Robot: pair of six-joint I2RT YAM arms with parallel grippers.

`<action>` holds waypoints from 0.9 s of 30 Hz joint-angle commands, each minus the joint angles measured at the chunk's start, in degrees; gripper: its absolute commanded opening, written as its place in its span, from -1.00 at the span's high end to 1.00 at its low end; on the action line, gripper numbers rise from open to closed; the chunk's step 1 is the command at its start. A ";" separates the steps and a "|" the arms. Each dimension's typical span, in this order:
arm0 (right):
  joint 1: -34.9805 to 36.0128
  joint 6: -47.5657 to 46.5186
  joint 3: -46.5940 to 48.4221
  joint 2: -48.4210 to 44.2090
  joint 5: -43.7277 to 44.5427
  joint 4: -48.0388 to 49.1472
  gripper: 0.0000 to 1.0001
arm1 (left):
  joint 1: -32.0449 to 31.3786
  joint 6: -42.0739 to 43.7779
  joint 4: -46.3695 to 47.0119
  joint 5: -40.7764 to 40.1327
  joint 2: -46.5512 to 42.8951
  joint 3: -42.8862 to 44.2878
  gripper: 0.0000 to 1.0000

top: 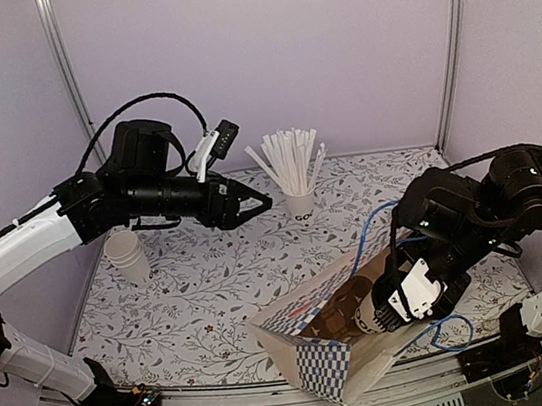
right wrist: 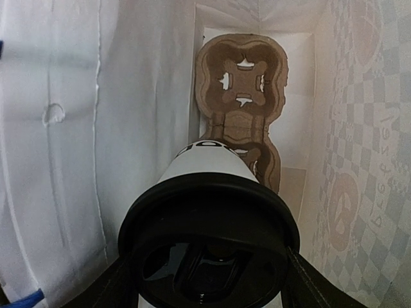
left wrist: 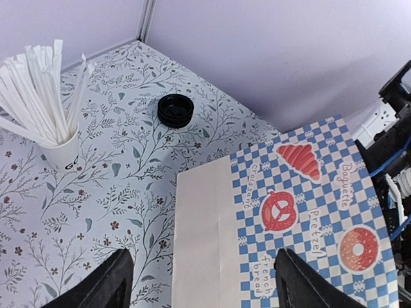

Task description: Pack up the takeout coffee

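Note:
The takeout coffee (right wrist: 212, 168), a white cup with black lettering and a black lid (right wrist: 209, 237), lies pointing into the open blue-checked paper bag (top: 324, 362). My right gripper (right wrist: 209, 282) is shut on it, one finger at each side of the lid. Its base nears a brown cardboard cup carrier (right wrist: 244, 77) at the bag's bottom. In the top view the right gripper (top: 376, 317) sits at the bag's mouth with the cup (top: 365, 319). My left gripper (top: 254, 205) hangs open and empty above the table, and in its wrist view the left gripper (left wrist: 205, 282) looks down on the bag (left wrist: 302, 205).
A white cup full of straws (top: 299, 199) stands at the back centre, also seen as the straw cup (left wrist: 61, 151). A loose black lid (left wrist: 175, 110) lies on the floral table near the back wall. A stack of white cups (top: 127, 255) stands at the left.

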 commanded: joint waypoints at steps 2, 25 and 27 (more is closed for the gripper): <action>0.86 -0.93 -4.20 -2.16 9.14 6.07 0.43 | 2.30 0.41 4.24 0.61 2.20 -4.28 -0.56; 3.91 -8.41 -16.38 -14.16 17.27 14.80 0.44 | 2.14 -1.72 14.72 13.56 14.56 -6.88 -0.50; 3.92 -8.58 -16.76 -14.21 17.35 14.77 0.44 | 2.16 -1.67 14.56 13.80 15.38 -6.16 -0.50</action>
